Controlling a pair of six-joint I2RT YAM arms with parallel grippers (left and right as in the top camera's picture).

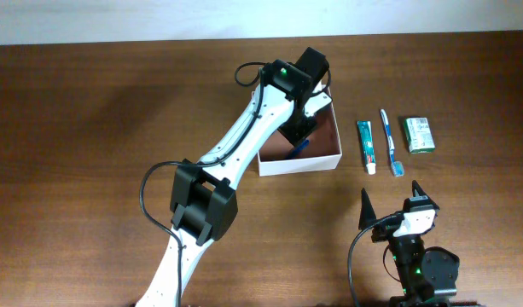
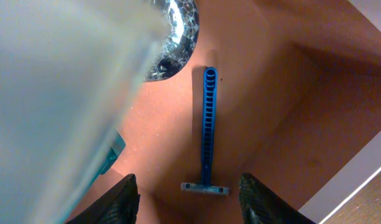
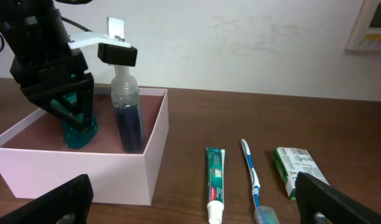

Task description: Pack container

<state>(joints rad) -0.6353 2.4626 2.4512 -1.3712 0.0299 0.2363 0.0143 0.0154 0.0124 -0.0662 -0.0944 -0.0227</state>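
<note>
I record my left arm [image 1: 244, 136] stretched forward and to the right with its wrist angled down, the left gripper [image 1: 298, 135] with jaws parted and gripping nothing, and my right arm [image 1: 423, 269] folded close to its base, the right gripper [image 1: 391, 193] spread wide and empty.

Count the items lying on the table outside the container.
3. The toothpaste tube lies just right of the container, the toothbrush beside it, and the green packet farthest right. The left arm may hide others.
</note>
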